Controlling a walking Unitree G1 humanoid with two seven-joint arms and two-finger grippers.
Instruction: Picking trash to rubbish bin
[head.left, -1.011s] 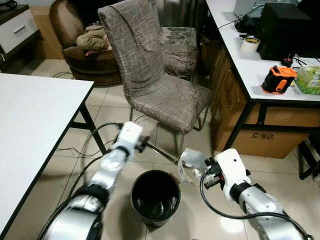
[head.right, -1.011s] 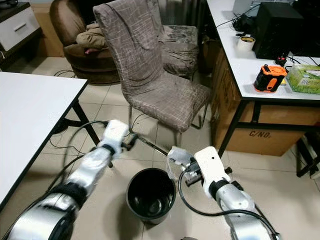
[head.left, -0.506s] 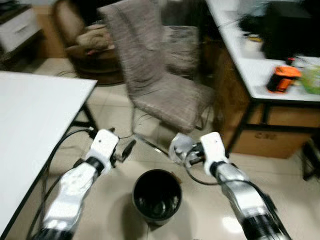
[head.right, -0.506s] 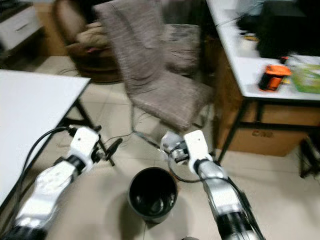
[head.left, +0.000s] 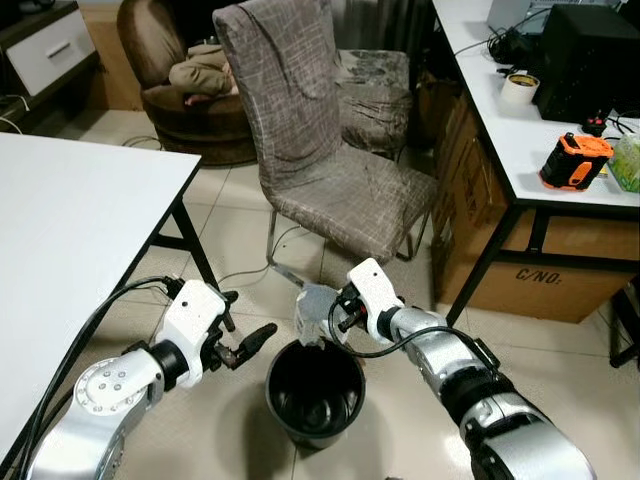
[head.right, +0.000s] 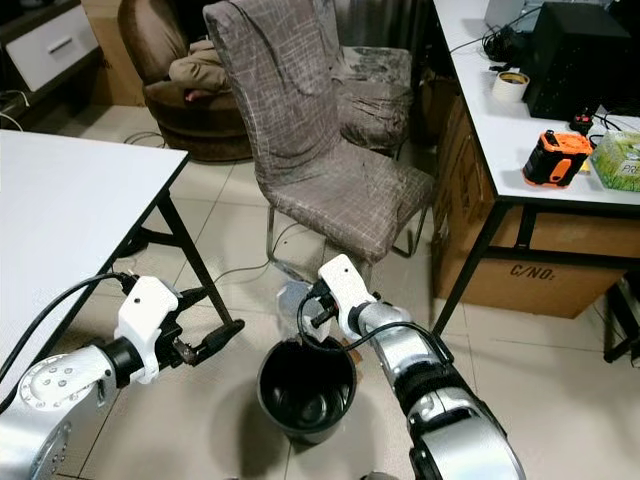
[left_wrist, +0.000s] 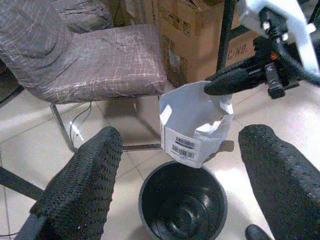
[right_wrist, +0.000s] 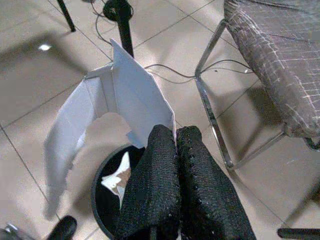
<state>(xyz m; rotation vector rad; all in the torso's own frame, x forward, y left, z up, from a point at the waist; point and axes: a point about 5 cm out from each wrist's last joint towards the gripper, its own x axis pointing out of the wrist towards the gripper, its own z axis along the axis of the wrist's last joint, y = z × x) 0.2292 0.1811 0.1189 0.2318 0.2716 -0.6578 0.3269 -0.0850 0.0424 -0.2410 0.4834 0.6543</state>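
Two silver arms are seen in the eye views above a round black rubbish bin (head.left: 313, 392) of smooth plastic, standing on glossy pale floor tiles (head.left: 560, 370). A torn white carton (head.left: 313, 312), thin card with folded flaps, is held by the right gripper (head.left: 335, 312) just over the bin's far rim. The left gripper (head.left: 255, 343) is held beside the bin, near the rim, with nothing in it. Behind them stands a chair (head.left: 320, 140) draped in brown crackle-patterned fabric on chrome legs; a white worktop (head.left: 60, 240) lies at the left.

In the left wrist view, the two knobbly black fingers (left_wrist: 82, 180) are spread wide apart, the barcoded carton (left_wrist: 195, 127) hanging between them in the distance, directly above the bin's mouth (left_wrist: 182, 202).

In the right wrist view, the jaws are pressed together, clamped on the carton's edge (right_wrist: 135, 107); the carton stands ahead of the fingertips (right_wrist: 160, 165), the bin (right_wrist: 107, 197) partly visible beneath it.
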